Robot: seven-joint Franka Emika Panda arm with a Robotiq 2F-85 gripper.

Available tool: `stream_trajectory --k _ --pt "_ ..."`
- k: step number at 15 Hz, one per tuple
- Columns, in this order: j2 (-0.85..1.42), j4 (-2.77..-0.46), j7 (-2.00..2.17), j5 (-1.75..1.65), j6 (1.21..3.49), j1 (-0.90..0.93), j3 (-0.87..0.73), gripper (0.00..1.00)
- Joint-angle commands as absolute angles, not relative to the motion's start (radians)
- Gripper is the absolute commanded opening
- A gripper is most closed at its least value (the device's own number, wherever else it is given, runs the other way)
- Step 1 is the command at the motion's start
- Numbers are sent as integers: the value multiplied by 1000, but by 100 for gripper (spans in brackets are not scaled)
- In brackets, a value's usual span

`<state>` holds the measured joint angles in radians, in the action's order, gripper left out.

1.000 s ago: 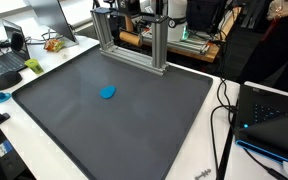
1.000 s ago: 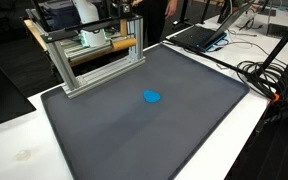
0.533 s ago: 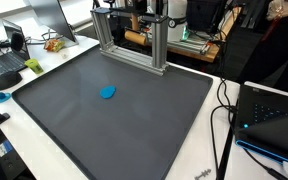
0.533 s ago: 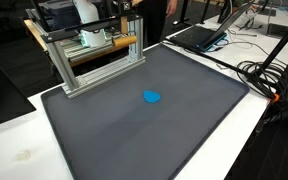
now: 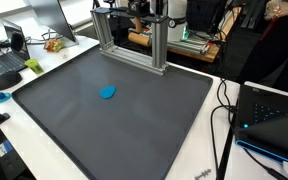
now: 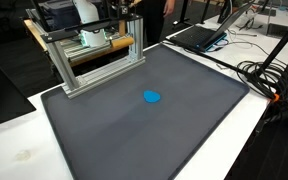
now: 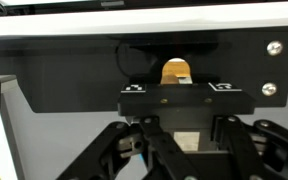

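A wooden bar (image 5: 142, 40) sits behind the frame (image 5: 162, 45), and the gripper (image 7: 184, 140) is close to it. Whether its fingers are spread or pressed together cannot be told. A blue blob (image 5: 108, 92) lies on the mat (image 5: 144, 115), in front of the frame.

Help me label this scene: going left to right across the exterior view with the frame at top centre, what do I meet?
Open laptop → blue object → black cables → dark device with a blue light.
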<state>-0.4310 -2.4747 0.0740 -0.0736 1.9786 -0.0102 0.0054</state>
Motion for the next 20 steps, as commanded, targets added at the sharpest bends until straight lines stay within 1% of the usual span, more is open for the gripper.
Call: stream_trajectory --k 1,13,14,15,16,20 --pt "-507 -2531 50 -56 1959 -6 1 23" --pt "-616 -2630 8 -25 1975 4 -15 23" --pt "-617 -2631 7 -28 1980 3 -13 29" --pt "-619 -2632 0 -22 1987 7 -15 24" --pt "-617 -2631 8 -23 1997 5 -12 22" --pt "-603 -2624 35 -27 2008 -1 -2 22"
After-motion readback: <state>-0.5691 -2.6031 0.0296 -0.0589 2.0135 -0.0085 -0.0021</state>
